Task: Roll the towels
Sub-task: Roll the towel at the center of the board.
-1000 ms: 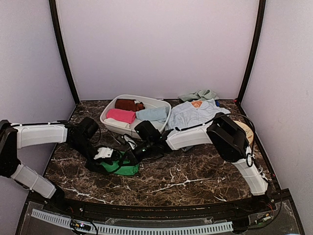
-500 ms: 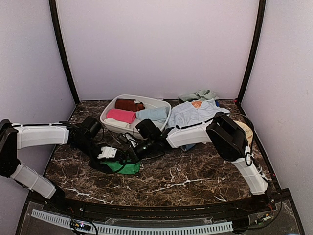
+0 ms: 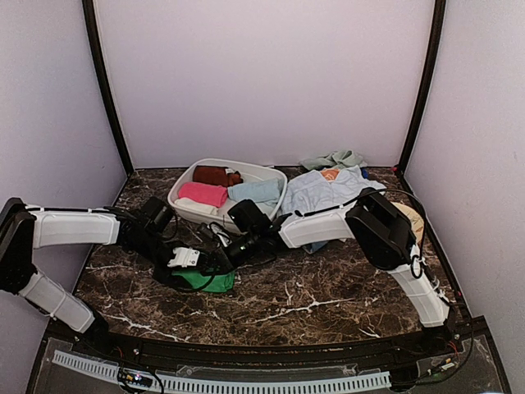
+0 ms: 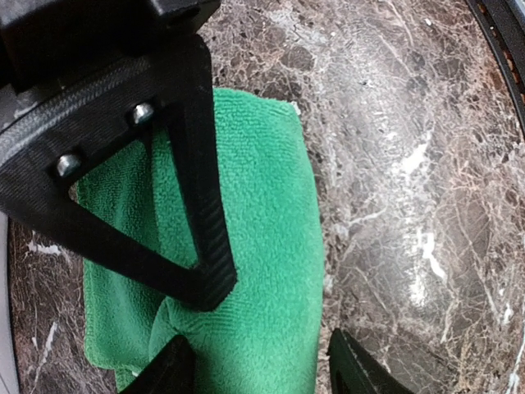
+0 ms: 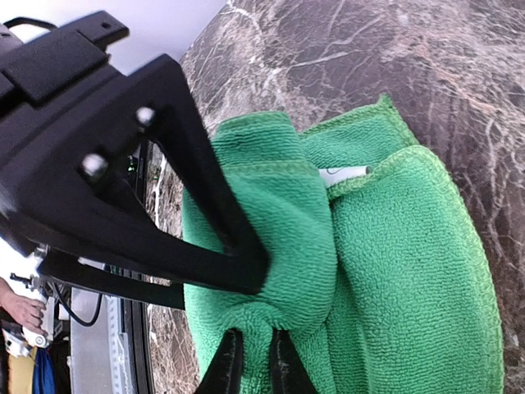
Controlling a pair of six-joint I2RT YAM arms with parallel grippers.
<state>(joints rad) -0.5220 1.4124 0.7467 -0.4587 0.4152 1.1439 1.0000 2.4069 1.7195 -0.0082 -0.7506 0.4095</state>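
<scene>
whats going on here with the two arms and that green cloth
Both arms are working on the green towel lying on the marble table, in front of the white basin. The right gripper is pinched shut on a fold of it, while the left gripper straddles it with its jaws open. The towel looks partly folded over, not yet a tight roll.

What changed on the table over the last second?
The left gripper slid slightly right over the bright green terry towel, toward the right gripper, which stays pinched on its fold. The white oval plastic basin and the towels in it did not move.
</scene>
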